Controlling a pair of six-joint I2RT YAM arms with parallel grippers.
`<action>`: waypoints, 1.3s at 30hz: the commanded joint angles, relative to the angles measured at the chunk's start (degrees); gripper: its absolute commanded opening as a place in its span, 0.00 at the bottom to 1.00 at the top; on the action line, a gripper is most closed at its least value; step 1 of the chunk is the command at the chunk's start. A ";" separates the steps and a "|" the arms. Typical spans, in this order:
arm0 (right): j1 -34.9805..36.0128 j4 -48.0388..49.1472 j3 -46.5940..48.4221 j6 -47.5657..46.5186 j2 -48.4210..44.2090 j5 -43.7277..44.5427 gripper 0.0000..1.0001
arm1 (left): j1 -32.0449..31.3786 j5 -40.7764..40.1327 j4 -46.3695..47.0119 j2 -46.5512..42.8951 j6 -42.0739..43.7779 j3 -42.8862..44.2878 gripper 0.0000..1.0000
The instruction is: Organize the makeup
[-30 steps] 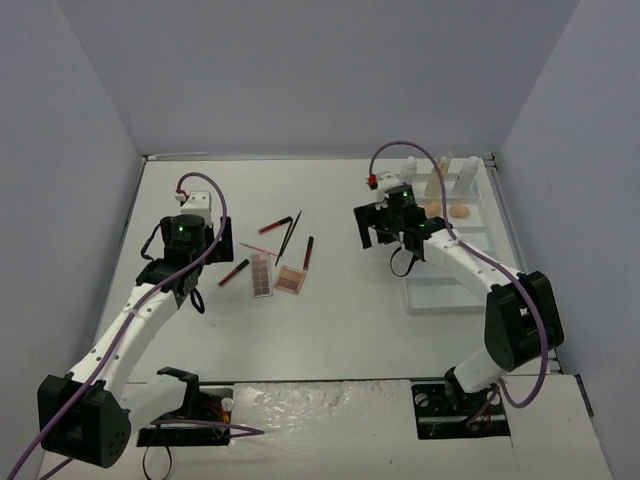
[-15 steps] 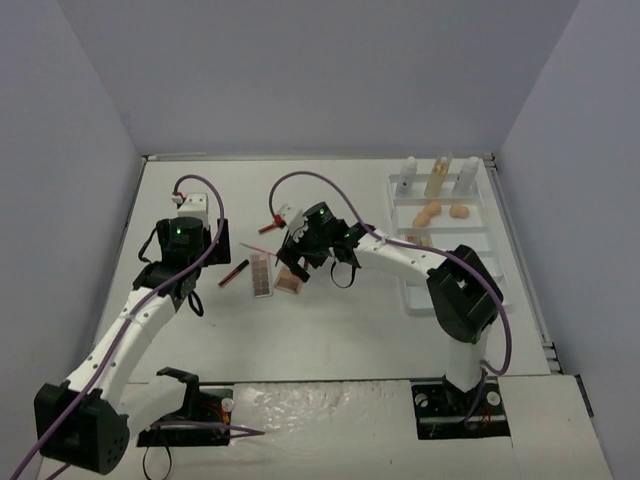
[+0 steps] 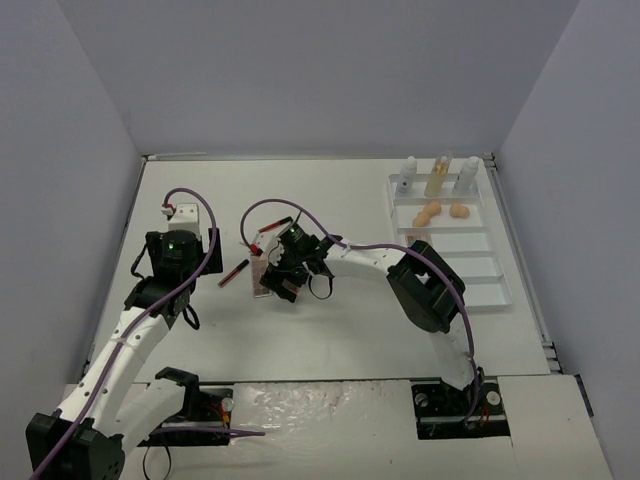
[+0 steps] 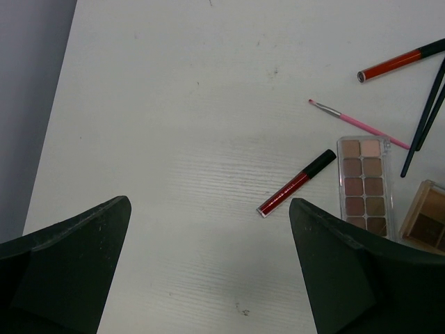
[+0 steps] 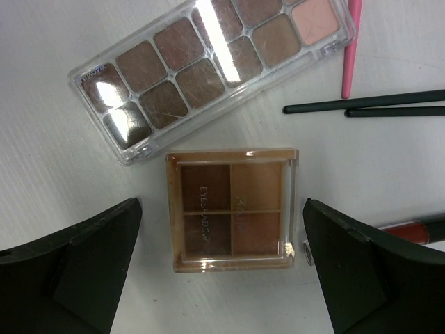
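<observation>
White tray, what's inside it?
The white tray holds three bottles at its far end: two white bottles with an amber bottle between. Three beige sponges lie in the next compartment. The right arm covers its near left part, hiding anything there.

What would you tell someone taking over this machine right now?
Left tool: open, empty, above bare table near a red lip tube.
Right tool: open, empty, poised over the square palette.
Done: three bottles and beige sponges sit in the tray.
Left: square palette, long palette, lip tubes, pink brush and dark brushes lie loose on the table.
</observation>
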 commanded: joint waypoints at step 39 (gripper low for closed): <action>-32.21 -0.22 -21.17 19.37 -35.77 14.89 0.31 | 0.26 1.18 2.71 0.36 1.25 3.02 0.97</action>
